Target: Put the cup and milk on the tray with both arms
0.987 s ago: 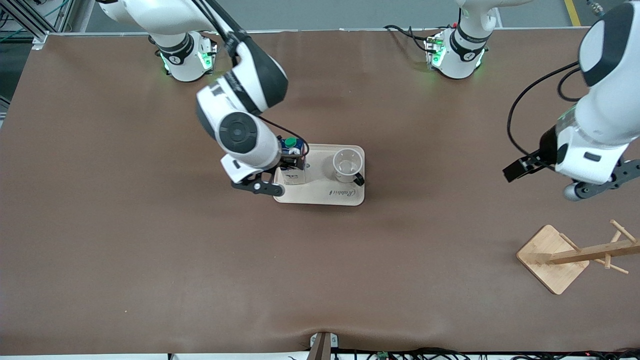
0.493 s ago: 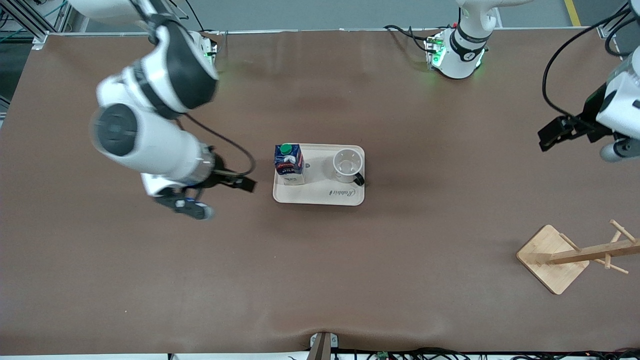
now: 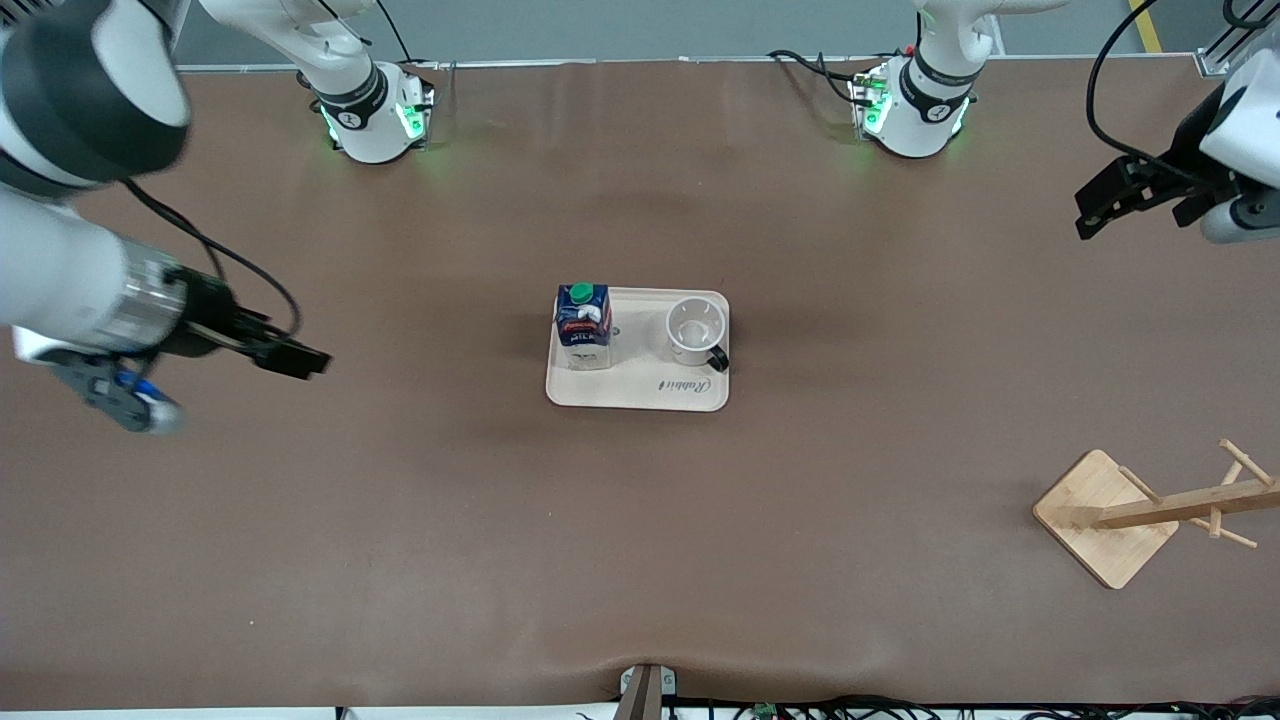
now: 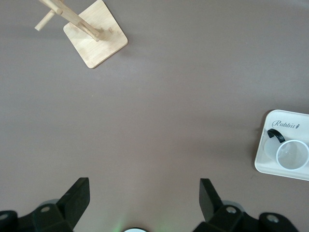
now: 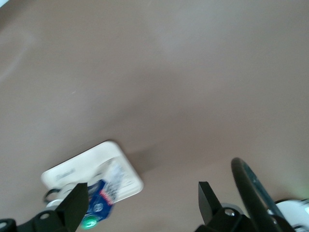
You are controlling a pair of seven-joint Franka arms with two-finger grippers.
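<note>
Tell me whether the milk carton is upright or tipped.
Upright: the milk carton stands on the tray with its green cap on top, beside the mug, no gripper touching it.

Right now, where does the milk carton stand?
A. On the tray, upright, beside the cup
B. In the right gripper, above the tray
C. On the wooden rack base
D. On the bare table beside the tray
A: the milk stands upright on the tray beside the cup, and the open right gripper is away from it, toward the right arm's end of the table.
</note>
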